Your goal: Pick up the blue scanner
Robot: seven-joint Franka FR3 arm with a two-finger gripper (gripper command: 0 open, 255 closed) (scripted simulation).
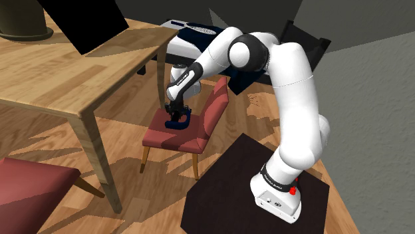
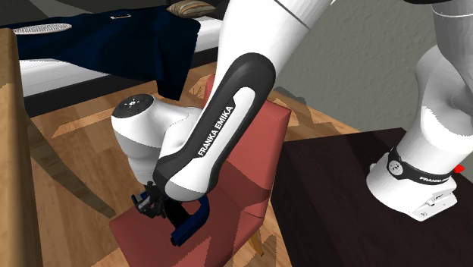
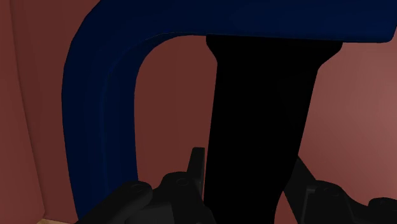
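Blue scanner (image 1: pixel 178 121) is seen on the seat of the red chair (image 1: pixel 166 138), beside the wooden table (image 1: pixel 80 86), near the seat's front edge in the second exterior view (image 2: pixel 191 220). The gripper (image 1: pixel 174 110) is lowered onto it from above, and the black fingers (image 3: pixel 197 167) are seen pressed against both sides of the scanner's black middle part, so the hand is judged closed on the scanner. Approach and grasp are judged done; the lift is left, since the scanner is judged not yet raised off the seat. In the wrist view the black part is seen running straight away from the hand to a blue cross bar (image 3: pixel 286 19), which curves back alongside as a blue arm (image 3: pixel 95 127). The long axis is taken along that black part, flat to the seat. Which end faces forward cannot be told.
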